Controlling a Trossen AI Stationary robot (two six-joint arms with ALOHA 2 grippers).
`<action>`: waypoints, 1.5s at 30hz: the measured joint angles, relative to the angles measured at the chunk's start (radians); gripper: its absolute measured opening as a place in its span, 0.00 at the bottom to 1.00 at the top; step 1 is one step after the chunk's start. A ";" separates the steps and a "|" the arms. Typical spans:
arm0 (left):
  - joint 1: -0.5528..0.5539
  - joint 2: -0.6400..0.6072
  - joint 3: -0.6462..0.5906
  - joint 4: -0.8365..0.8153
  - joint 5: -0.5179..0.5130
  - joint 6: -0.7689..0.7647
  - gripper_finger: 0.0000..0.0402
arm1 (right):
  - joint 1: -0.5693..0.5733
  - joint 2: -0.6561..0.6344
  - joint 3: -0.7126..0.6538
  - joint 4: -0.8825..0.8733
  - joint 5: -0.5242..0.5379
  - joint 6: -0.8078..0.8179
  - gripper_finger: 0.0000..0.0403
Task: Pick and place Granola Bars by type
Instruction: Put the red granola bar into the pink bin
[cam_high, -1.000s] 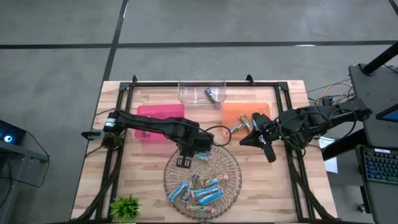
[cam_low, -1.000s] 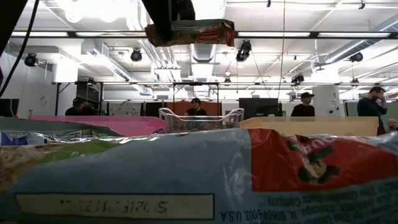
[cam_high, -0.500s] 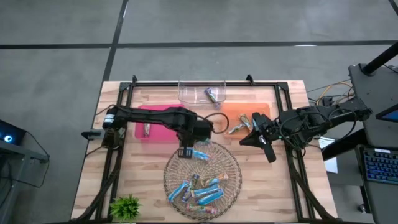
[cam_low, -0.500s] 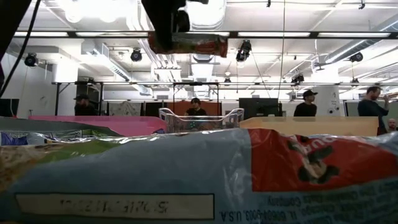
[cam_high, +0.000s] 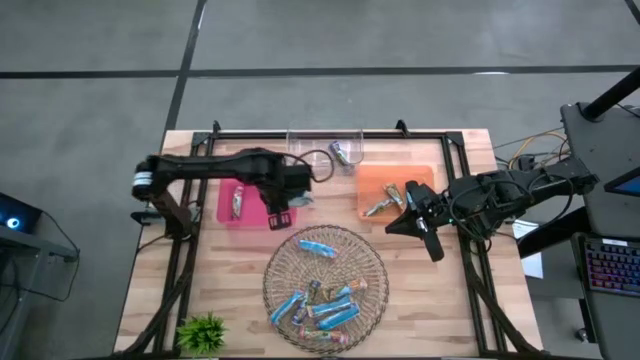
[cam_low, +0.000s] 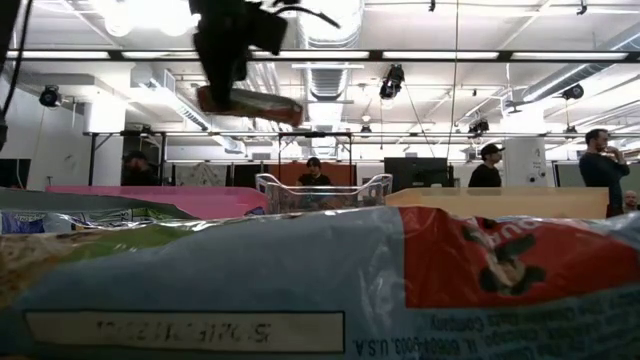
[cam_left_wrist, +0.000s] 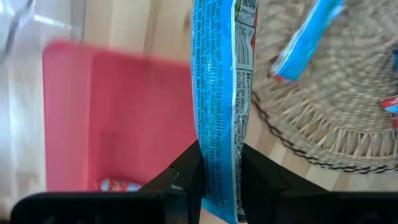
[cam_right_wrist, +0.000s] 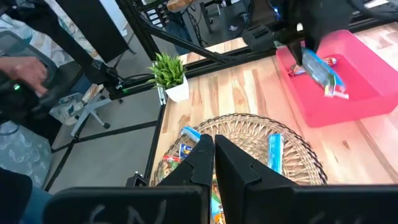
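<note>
Wooden tabletop (cam_high: 210, 290), black frame rails along its edges. Round wicker basket (cam_high: 372, 290) at the near centre, holding a heap of mostly blue wrapped granola bars (cam_high: 325, 308); one blue bar (cam_high: 318, 246) lies apart from the heap, nearer the basket's far rim.

Pink tray (cam_high: 252, 210) left of centre, at the far side of the basket, with one bar (cam_high: 233, 203) lying in it. Orange tray (cam_high: 420, 182) right of centre with a couple of bars (cam_high: 380, 207) at its near edge. Clear tub (cam_high: 310, 150) between and behind the two trays, one bar (cam_high: 340, 153) inside.

Left arm reaches across from the left side; left gripper (cam_high: 281, 212) hangs over the pink tray's right edge, fingers (cam_left_wrist: 186, 171) clamped on a blue-wrapped bar (cam_left_wrist: 222, 93). In the low view this bar (cam_low: 250, 104) is held up in the air, slightly tilted, clear of the trays.

Right gripper (cam_high: 422, 228) sits near the orange tray's near right corner, just off the basket, fingers (cam_right_wrist: 239, 165) together, nothing between them.

Small green plant (cam_high: 203, 331) at the near left corner. People stand in the room beyond the tabletop, low view.
</note>
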 joint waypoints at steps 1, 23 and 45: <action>0.006 -0.029 -0.034 0.016 0.001 -0.021 0.17 | 0.000 0.000 0.000 0.000 0.000 0.000 0.02; 0.043 -0.369 -0.370 0.101 -0.019 -0.536 0.17 | 0.000 0.000 0.000 0.000 0.001 0.000 0.02; 0.169 -0.351 -0.457 0.197 -0.157 -1.060 0.17 | 0.000 0.000 0.000 0.000 0.001 -0.007 0.02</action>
